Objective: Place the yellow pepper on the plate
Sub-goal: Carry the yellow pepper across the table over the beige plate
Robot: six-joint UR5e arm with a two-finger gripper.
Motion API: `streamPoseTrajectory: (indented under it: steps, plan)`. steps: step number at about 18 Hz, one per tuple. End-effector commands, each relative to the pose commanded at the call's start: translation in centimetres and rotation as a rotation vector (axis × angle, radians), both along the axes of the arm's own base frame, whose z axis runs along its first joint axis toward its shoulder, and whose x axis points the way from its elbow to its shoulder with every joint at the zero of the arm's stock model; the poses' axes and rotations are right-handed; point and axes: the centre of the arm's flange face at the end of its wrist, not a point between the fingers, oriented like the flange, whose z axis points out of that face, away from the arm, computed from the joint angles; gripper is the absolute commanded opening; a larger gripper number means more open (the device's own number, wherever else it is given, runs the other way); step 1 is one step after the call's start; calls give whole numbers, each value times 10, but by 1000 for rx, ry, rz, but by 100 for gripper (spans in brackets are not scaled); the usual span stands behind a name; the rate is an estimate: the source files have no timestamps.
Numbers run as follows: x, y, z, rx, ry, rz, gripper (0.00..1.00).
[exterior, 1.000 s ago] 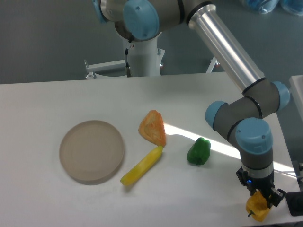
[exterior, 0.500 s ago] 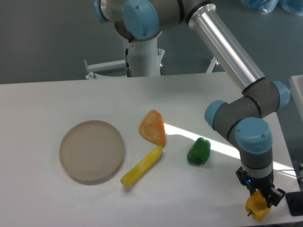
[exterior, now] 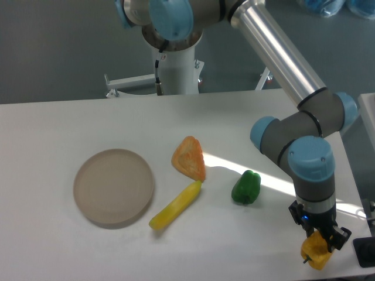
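- The gripper [exterior: 319, 241] is at the table's [exterior: 70, 123] front right corner, its fingers pinching the pepper [exterior: 314, 255] from above.
- The pepper hangs just under the fingertips, stem pointing down-left, long axis tilted.
- The plate [exterior: 113, 187] lies well apart, toward the table's left side.
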Motion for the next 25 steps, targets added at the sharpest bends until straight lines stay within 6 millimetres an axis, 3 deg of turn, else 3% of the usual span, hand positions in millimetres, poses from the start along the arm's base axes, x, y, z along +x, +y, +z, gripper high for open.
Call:
streamPoseTrajectory:
  steps: [4, 10, 13, 17, 20, 23, 25]
  plan:
    - [34, -12, 34, 56, -47, 38, 41]
    - [125, -50, 103, 66, -195, 109, 41]
    - [175, -64, 114, 51, -273, 160, 41]
    - [240, -65, 96, 40, -413, 254, 41]
    - [294, -55, 68, 7, -461, 330, 41]
    - [336, -41, 51, 29, -482, 397, 41]
    - [361, -30, 30, 51, -486, 406, 41]
